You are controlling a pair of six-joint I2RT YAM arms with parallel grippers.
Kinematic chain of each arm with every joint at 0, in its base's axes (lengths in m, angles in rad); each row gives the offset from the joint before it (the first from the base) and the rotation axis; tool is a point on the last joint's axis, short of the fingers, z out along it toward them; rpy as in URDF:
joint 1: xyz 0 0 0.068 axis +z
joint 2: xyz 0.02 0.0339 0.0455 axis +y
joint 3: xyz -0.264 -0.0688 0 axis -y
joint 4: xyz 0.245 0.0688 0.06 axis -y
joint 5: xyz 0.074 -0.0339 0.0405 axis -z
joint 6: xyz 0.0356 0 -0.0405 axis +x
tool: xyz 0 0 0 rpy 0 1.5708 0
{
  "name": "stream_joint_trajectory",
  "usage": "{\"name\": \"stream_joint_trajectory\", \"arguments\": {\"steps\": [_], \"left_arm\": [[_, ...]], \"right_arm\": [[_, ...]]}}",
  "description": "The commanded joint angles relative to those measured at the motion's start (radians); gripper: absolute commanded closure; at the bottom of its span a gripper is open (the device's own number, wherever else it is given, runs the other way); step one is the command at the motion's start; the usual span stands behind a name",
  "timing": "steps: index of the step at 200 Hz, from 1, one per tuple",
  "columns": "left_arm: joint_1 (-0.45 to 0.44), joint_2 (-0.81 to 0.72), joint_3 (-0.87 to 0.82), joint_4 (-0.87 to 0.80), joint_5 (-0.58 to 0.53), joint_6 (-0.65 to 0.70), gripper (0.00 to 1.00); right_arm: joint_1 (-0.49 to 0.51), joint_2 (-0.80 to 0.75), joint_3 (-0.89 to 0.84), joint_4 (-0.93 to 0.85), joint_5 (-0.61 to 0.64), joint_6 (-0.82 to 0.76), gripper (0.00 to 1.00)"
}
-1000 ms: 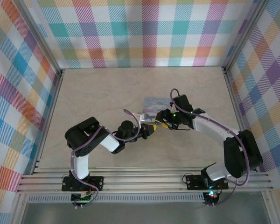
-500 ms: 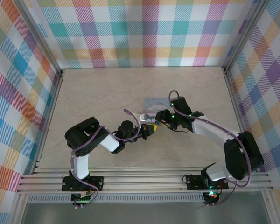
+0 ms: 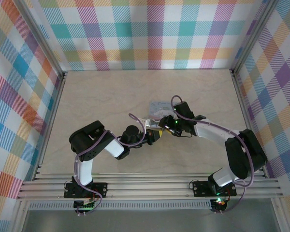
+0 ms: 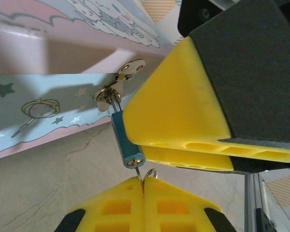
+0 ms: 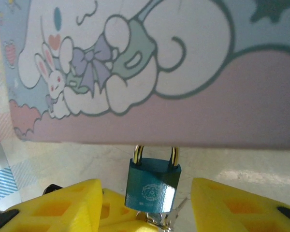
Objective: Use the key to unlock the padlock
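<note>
From above, the left gripper (image 3: 158, 133) and right gripper (image 3: 166, 126) meet on the bench (image 3: 96, 96) at the near side of the cartoon tin (image 3: 157, 105). Left wrist: left jaws are clamped on the key (image 4: 138, 170) beneath the blue padlock (image 4: 127, 140). Right wrist: right jaws stand apart, flanking the padlock, which hangs from the tin's edge.

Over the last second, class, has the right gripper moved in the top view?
Yes. The right gripper has lowered a little toward the bench. It now covers more of the cartoon tin, which lies where it did before.
</note>
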Motion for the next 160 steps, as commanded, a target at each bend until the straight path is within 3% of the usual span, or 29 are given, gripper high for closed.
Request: {"name": "stream_joint_trajectory", "arguments": {"steps": [1,42,86,115,160], "left_arm": [[0.006,0.018,0.017,0.094,0.019,0.020,1.00],[0.005,0.030,0.020,0.094,0.034,0.051,1.00],[0.006,0.043,0.017,0.101,0.054,0.075,1.00],[0.005,0.037,0.008,0.098,0.063,0.110,1.00],[0.000,0.026,0.014,0.047,0.063,0.172,1.00]], "right_arm": [[0.007,0.028,0.011,-0.004,-0.014,0.013,0.48],[0.007,0.059,0.015,-0.008,-0.010,0.005,0.50],[0.007,0.091,0.016,0.009,-0.005,0.002,0.61],[0.007,0.098,0.026,0.004,-0.003,-0.004,0.70],[0.007,0.105,0.040,-0.008,-0.013,-0.013,0.94]]}}
